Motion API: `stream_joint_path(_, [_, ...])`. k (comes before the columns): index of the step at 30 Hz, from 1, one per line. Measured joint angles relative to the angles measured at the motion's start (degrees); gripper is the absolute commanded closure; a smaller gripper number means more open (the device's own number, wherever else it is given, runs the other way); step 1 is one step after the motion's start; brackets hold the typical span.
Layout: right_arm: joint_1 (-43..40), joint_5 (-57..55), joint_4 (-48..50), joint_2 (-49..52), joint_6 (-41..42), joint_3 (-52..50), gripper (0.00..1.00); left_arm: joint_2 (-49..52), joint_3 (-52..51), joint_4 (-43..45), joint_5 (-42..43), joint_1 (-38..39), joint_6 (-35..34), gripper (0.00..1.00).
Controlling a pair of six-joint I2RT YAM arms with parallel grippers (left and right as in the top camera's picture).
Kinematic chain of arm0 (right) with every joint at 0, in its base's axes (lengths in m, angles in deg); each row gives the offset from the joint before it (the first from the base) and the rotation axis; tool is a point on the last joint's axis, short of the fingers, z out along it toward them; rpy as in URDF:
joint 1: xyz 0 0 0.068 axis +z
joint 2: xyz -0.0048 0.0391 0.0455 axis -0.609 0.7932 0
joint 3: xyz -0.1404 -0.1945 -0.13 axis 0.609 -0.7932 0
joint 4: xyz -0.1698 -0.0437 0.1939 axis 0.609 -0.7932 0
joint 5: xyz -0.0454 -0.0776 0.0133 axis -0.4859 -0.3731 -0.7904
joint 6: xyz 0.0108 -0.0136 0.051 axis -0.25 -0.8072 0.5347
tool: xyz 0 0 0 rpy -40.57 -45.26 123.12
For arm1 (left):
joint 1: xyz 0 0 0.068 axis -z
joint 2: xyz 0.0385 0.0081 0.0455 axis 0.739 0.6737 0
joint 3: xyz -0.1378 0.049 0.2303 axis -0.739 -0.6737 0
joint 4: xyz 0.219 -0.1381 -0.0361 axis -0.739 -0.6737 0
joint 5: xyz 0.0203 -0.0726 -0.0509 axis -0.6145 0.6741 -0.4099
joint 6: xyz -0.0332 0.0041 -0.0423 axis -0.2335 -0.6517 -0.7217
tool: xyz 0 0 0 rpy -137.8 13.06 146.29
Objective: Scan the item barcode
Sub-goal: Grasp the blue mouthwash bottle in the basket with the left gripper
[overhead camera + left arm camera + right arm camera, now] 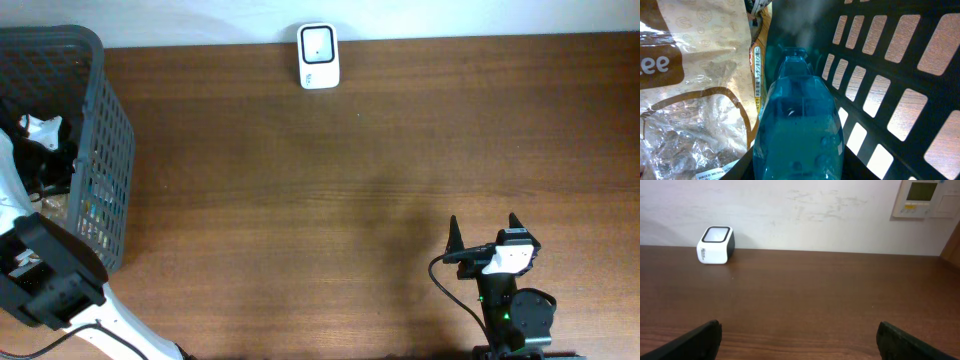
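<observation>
A translucent blue bottle (800, 125) lies inside the dark mesh basket (112, 150), its neck pointing away from the left wrist camera. My left gripper (797, 169) is down in the basket, and its dark fingers (742, 167) press against both sides of the bottle. In the overhead view the bottle is hidden by the arm and the basket. The white barcode scanner (318, 56) stands at the far edge of the table, also visible as the scanner (716, 245) in the right wrist view. My right gripper (483, 232) rests near the front edge, open and empty.
A crinkled clear bag of dried mushrooms (695, 100) lies against the bottle's left side. The basket's slotted wall (880, 75) runs close on its right. A white wall panel (922, 197) hangs behind the table.
</observation>
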Motion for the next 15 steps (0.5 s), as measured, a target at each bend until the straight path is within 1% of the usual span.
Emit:
stream_joint_path(2, [0.0,0.0,0.0,0.0,0.0,0.0,0.02,0.0,0.5,-0.1,-0.1,0.0,-0.1,0.99])
stream_joint_path(8, [0.0,0.0,0.0,0.0,0.0,0.0,0.02,1.6,8.0,-0.8,-0.5,0.0,-2.3,1.0])
stream_joint_path(10, [0.0,0.0,0.0,0.0,0.0,0.0,0.01,1.8,12.7,-1.7,-0.5,0.0,-3.5,1.0])
stream_joint_path(15, [0.0,0.0,0.0,0.0,0.0,0.0,0.02,1.9,28.4,-3.6,0.0,-0.1,-8.1,1.0])
